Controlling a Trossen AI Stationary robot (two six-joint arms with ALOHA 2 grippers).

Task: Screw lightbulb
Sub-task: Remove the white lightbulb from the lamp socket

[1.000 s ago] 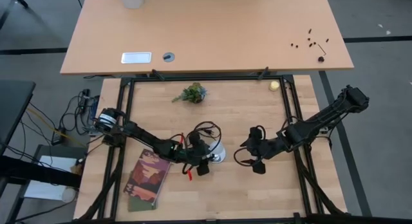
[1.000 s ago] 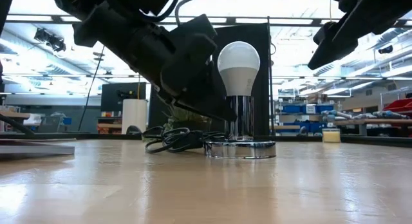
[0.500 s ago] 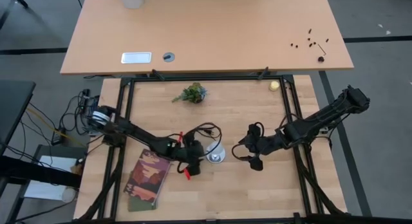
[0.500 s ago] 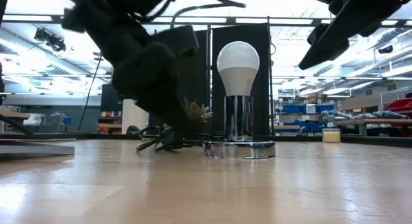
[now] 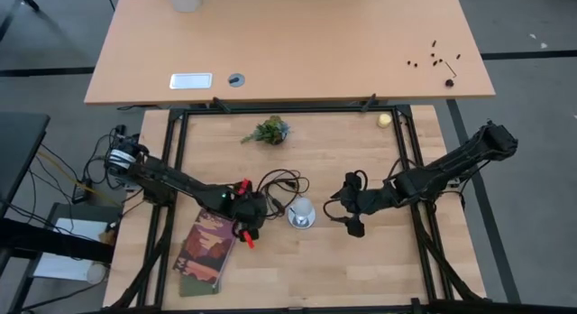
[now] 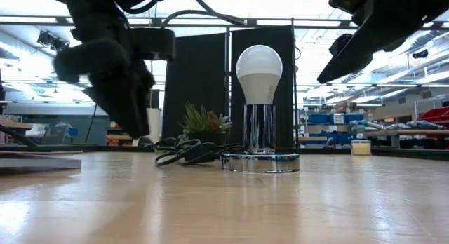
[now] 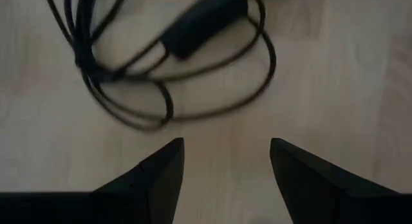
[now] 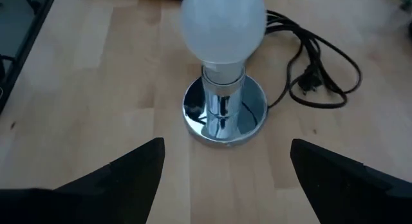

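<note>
The white frosted lightbulb (image 5: 301,211) stands upright in the silver socket post on its round disc (image 8: 224,114); it also shows in the low view (image 6: 259,65) and the right wrist view (image 8: 223,24). The black cord (image 7: 161,63) lies coiled on the table left of the disc. My left gripper (image 5: 252,211) is open and empty above bare table just left of the cord, left of the bulb (image 7: 225,163). My right gripper (image 5: 343,207) is open and empty to the right of the bulb, pointing at it (image 8: 225,179).
A book (image 5: 206,251) lies near the front left. A small plant (image 5: 268,131) lies toward the far edge. A pale yellow round object (image 5: 384,120) sits at the far right corner. Black frame rails (image 5: 410,170) run along the table's sides.
My left gripper has drawn away from the bulb toward the table's left edge and now stands just left of the cord. My right gripper has moved a little toward the bulb. The bulb has stayed upright in its socket.
</note>
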